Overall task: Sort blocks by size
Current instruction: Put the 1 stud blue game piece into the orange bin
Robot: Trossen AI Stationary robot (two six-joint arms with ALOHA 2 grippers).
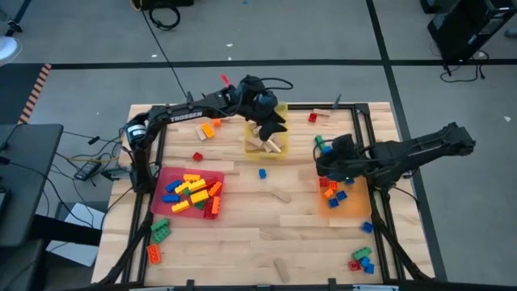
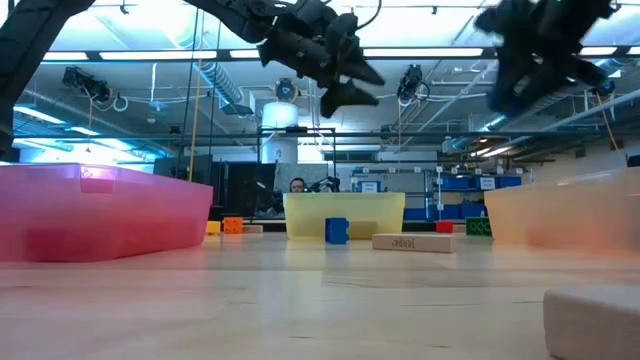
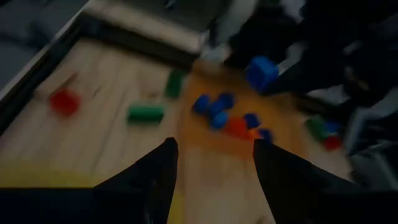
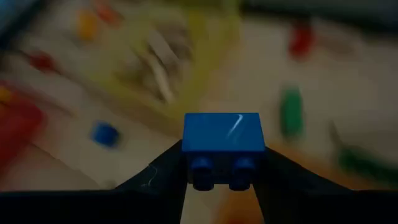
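Sorting so far: blue brick (image 4: 222, 142) is pinched between the right end effector (image 1: 335, 155) fingers, held above the orange tray (image 1: 355, 204).
Trays filled: red tray (image 1: 166, 176) holds yellow, red and blue long bricks; yellow tray (image 1: 280, 111) holds tan wooden blocks; orange tray holds small blue and red bricks.
Left to sort: loose bricks lie on the bench (image 1: 242, 226), including a blue brick on the bench (image 1: 262, 173), several wooden blocks, and clusters near the front corners. I judge the task past halfway.
Left end effector (image 1: 271, 125): above the yellow tray, fingers apart, nothing between them.
Views: only the right wrist view shows the grip clearly; the low view adds a person beyond the bench.
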